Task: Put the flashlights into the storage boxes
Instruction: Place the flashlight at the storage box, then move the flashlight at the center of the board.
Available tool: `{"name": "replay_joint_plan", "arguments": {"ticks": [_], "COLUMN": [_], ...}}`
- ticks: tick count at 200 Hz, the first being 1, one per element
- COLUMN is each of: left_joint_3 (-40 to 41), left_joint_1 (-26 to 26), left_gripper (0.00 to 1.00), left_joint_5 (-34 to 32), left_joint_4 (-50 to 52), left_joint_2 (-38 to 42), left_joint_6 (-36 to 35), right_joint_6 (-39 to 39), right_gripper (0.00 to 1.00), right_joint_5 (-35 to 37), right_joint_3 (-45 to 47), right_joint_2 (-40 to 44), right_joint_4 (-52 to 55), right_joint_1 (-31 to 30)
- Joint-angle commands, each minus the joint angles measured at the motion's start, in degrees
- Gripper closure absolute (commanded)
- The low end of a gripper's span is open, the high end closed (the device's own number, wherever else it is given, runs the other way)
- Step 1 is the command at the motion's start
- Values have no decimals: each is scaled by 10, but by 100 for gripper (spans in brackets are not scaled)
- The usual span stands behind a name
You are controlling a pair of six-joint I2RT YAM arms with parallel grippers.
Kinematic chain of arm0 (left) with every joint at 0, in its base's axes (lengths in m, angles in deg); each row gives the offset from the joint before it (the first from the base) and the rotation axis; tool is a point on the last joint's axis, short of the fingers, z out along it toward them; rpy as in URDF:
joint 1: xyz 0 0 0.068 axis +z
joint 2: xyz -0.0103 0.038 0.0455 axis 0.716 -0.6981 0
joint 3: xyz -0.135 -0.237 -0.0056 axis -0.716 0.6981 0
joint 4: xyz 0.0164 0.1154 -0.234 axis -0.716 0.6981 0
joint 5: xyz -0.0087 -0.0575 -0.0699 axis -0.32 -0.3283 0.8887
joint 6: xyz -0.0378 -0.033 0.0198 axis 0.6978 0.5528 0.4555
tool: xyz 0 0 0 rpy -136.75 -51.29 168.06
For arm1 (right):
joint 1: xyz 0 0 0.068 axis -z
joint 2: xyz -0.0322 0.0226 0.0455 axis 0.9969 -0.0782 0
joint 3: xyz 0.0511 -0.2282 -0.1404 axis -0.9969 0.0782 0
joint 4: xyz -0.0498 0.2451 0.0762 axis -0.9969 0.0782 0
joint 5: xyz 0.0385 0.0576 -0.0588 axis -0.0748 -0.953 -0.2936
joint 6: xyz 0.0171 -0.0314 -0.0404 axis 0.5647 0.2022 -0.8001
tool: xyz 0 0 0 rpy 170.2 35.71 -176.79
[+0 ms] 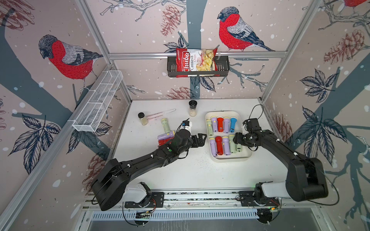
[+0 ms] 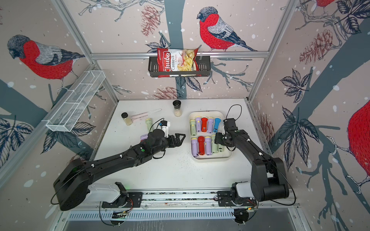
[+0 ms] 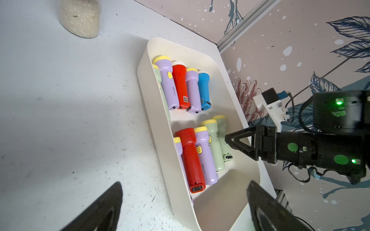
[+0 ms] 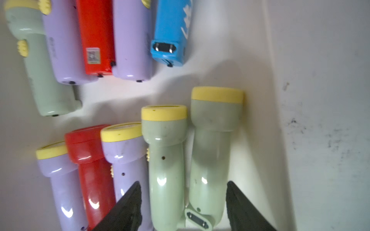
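On the white bench, the tray holds 10 flashlights; the right hand hangs spread over a green one. Next, I think, the spread left hand fetches 3 outside.

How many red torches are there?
3. Two lie in the cream tray: far-row red torch and near-row red torch. A third red torch lies on the table, partly under the left arm, which may hide more.
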Motion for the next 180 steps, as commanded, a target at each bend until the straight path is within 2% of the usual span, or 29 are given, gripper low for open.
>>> {"name": "replay_joint_plan", "arguments": {"ticks": [1, 29, 81, 129, 180], "left_joint_3": [7, 8, 24, 8, -41], "left_joint_1": [9, 44, 160, 243, 308], "left_gripper": [4, 4, 6, 11, 16], "left_joint_5": [-20, -14, 53, 85, 130], "left_joint_4": [8, 58, 140, 222, 301], "left_joint_2": [18, 49, 113, 133, 92], "left_joint_6": [-22, -38, -93, -188, -319], "right_joint_6": [-12, -20, -20, -26, -29], "right_gripper": [33, 34, 34, 35, 34], "right_joint_5": [3, 6, 15, 5, 7], "right_joint_3": [-7, -5, -1, 20, 23], "right_joint_2": [27, 55, 95, 133, 137], "right_joint_4": [-14, -50, -104, -161, -174], "right_joint_1": [-26, -82, -153, -204, -221]}}
